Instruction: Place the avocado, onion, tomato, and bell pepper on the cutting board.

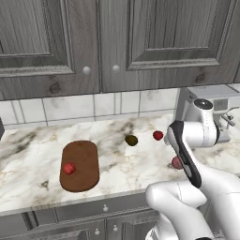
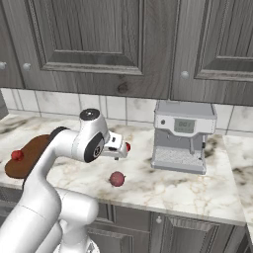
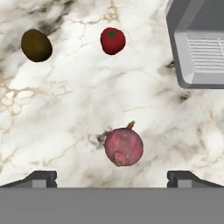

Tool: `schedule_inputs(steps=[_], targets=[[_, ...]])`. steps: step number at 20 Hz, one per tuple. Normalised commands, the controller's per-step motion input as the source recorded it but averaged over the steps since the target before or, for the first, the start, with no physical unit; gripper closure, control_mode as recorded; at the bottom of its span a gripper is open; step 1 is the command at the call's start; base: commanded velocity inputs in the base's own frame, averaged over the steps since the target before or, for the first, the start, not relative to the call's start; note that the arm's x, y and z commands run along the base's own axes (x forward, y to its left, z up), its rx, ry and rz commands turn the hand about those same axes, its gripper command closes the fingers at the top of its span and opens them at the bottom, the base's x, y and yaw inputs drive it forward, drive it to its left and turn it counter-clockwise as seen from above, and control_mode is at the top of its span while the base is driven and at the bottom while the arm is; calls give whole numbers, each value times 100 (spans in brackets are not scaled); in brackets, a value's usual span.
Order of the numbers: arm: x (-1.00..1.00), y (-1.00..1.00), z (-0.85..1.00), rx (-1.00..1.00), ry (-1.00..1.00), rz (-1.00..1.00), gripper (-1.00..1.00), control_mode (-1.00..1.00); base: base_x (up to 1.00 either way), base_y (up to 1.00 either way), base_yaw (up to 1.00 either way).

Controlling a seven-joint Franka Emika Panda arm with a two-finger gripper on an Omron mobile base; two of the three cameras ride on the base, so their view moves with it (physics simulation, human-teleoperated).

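Hand view: the onion [image 3: 124, 146] is sat on the marble counter [image 3: 65, 113] between the wide-open, empty gripper [image 3: 112, 176] tips. A straight drop centred on it is probably best, since round things roll. One red item [image 1: 69, 168] is already on the cutting board [image 1: 86, 176].

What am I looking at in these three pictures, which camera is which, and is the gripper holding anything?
A white robot arm works at a marble kitchen counter. Two pictures come from cameras behind it, left and right; the third looks down from its hand. The bell pepper lies on the cutting board. On the counter lie the avocado, the tomato and the onion, beside a coffee machine. The gripper is open and empty, above the onion.
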Motion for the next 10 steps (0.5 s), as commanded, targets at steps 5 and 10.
schedule_inputs(steps=[5, 10], targets=[[22, -20, -31, 0, 5, 0, -100, -100, 0, 0, 0], [15, -10, -34, 0, 5, 0, -100, -100, 0, 0, 0]])
